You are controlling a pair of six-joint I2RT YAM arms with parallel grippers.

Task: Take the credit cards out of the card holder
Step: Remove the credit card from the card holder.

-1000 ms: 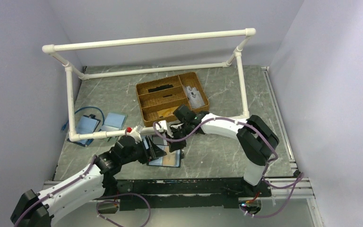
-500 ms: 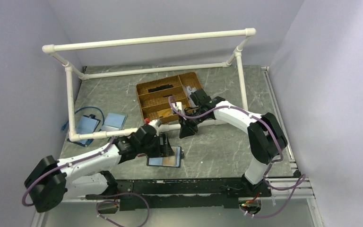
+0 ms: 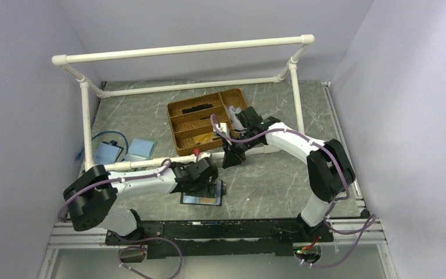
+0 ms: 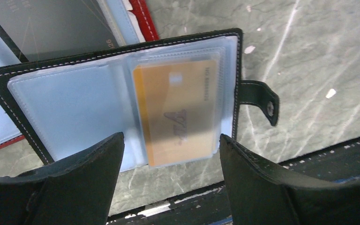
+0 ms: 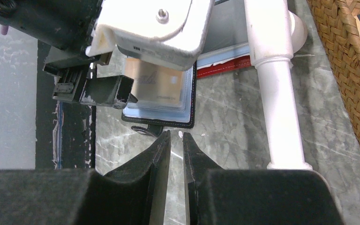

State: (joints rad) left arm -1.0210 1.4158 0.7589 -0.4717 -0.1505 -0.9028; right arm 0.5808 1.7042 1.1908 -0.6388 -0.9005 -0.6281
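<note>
The black-edged card holder [image 4: 70, 101] lies open on the table near the front edge, also in the top view [image 3: 204, 200] and the right wrist view [image 5: 161, 118]. A gold-orange card [image 4: 178, 110] sits in its right clear sleeve, its lower end close to the holder's edge. My left gripper [image 4: 171, 138] hangs open just above the holder, one finger on each side of that card, touching nothing. My right gripper [image 5: 176, 133] is slightly open and empty, above bare table beyond the holder's snap tab [image 4: 262, 101]. A dark grey card [image 4: 51, 23] lies at upper left.
A red-edged holder [image 4: 144, 16] lies under the black one's far corner. A wicker tray [image 3: 209, 119] stands behind my right gripper [image 3: 230, 160]. A white pipe frame [image 3: 180, 49] runs round the table, its low bar [image 5: 274, 84] beside the holder. Blue items [image 3: 107, 154] lie at the left.
My left arm has turned and come down over the open holder. My right gripper has pulled back from the holder toward the wicker tray and stopped there.
</note>
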